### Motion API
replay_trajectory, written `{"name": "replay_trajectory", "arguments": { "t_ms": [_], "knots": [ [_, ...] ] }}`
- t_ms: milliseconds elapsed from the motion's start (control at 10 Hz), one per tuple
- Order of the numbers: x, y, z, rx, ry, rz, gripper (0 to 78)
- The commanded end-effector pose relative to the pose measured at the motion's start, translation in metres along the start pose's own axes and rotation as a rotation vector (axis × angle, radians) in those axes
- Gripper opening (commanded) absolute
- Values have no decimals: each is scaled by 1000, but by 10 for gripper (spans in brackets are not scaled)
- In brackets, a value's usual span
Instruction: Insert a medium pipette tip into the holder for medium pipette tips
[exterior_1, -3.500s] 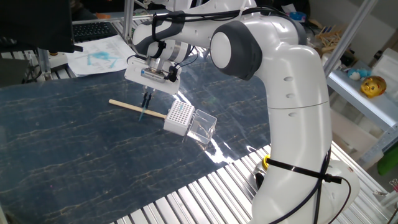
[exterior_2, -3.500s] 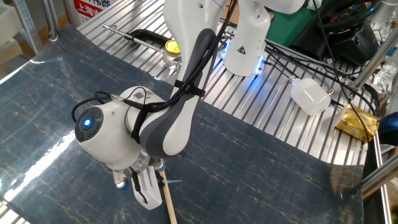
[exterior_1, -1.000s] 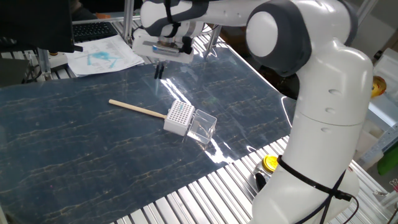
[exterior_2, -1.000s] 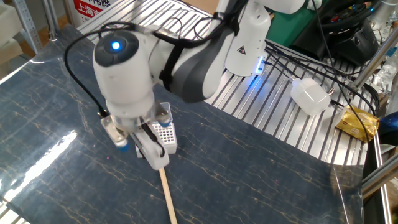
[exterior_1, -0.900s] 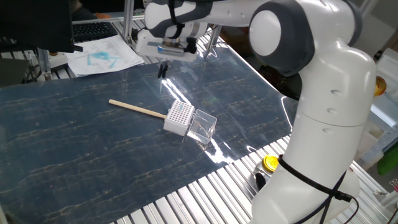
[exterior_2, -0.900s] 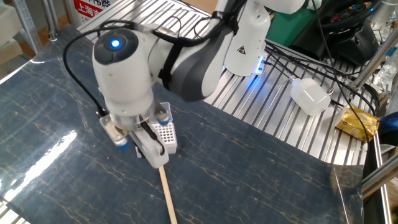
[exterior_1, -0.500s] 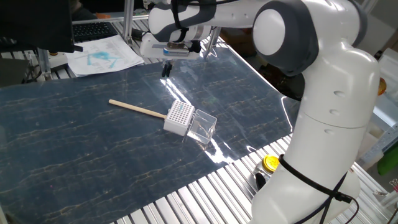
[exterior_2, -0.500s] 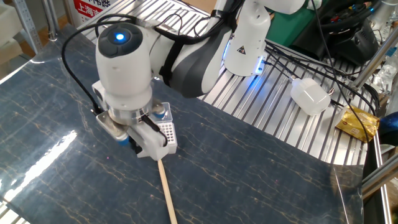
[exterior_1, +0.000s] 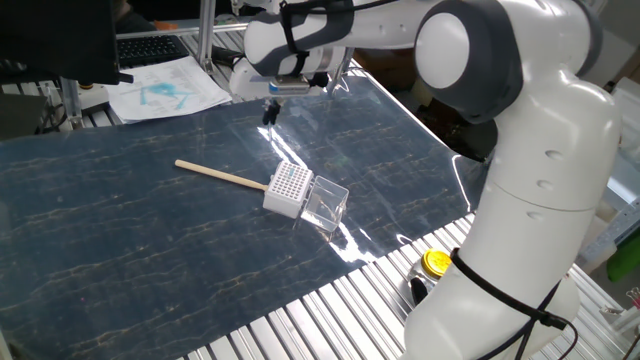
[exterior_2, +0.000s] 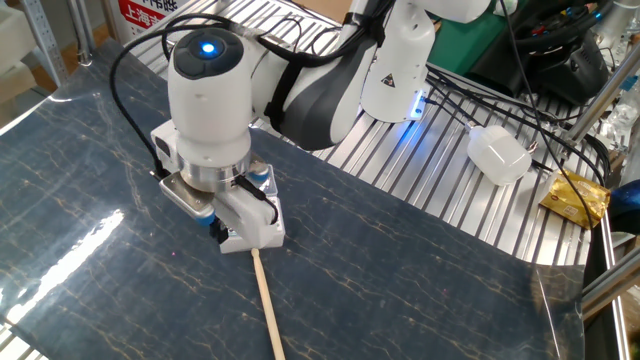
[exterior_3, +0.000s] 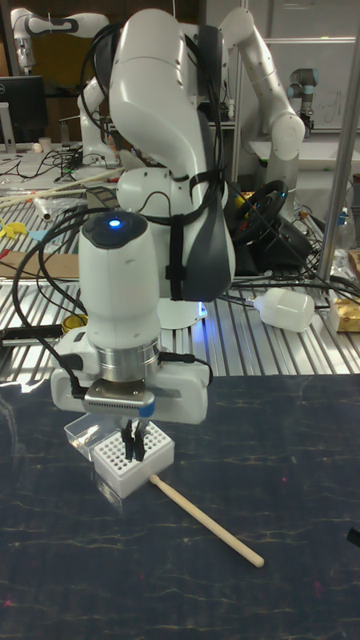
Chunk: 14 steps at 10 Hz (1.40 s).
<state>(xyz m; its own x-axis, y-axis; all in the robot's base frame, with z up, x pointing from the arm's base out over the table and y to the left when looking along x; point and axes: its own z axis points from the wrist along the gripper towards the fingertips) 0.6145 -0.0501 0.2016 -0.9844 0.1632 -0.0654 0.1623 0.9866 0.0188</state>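
While jaws look pinched, tip unseen, small white grid-topped box (exterior_1: 290, 188) sits at 5 o'clock; misaligned descent risks missing hole.

Holder for medium pipette tips (exterior_1: 288, 188) sits mid-tabletop (exterior_1: 120, 250), on the mat; its hinged lid (exterior_1: 326, 205) lies open on the side toward the robot base. Wooden stick (exterior_1: 220, 175) lies flat on the mat, one end touching the holder, the other pointing away from the lid. Tool (exterior_1: 270, 111) hangs above the mat, apart from the holder, on its far side in the one fixed view. Papers (exterior_1: 165, 88) lie beyond the mat's far edge.
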Motion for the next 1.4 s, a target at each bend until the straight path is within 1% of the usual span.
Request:
{"name": "replay_trajectory", "arguments": {
  "t_ms": [100,300,500,600,1000,1300,1400],
  "knots": [
    [11,0,3,15,-31,-32,11],
    [19,0,6,18,-38,-41,11],
    [24,-2,8,23,-43,-53,11],
    [25,-3,9,35,-52,-61,11],
    [25,-14,14,37,-59,-106,11],
    [27,-21,20,36,-58,-108,11],
    [27,-21,20,36,-58,-105,11]
  ]
}}
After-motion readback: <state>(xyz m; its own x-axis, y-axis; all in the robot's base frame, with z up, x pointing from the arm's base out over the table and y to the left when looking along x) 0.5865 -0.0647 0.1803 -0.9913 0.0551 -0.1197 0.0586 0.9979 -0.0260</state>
